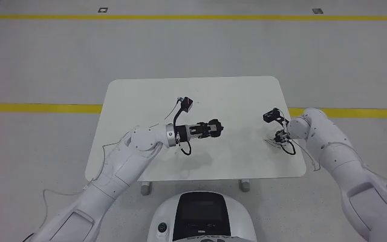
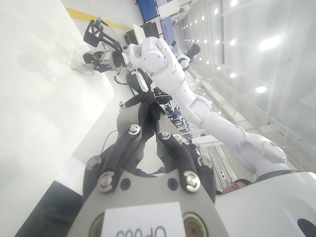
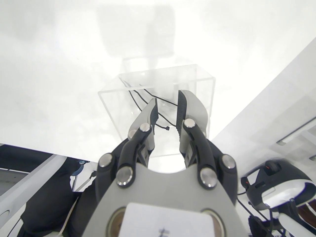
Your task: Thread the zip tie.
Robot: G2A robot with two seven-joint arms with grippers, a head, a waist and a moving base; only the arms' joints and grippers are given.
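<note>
Zip tie (image 2: 130,102): one black strap crosses the tips of the left claw (image 2: 148,102), which is pinched closed on it, well apart from the clear box (image 3: 158,75), over the middle of the white table (image 1: 242,97). At least three more thin black ties (image 3: 167,128) lie loose inside the box, crossing one another; an exact count cannot be made. There is one box, standing near the table's edge. The right claw (image 3: 167,96) hangs spread open at the box's open top, one finger on each side of the ties. The box's clear walls ring them.
</note>
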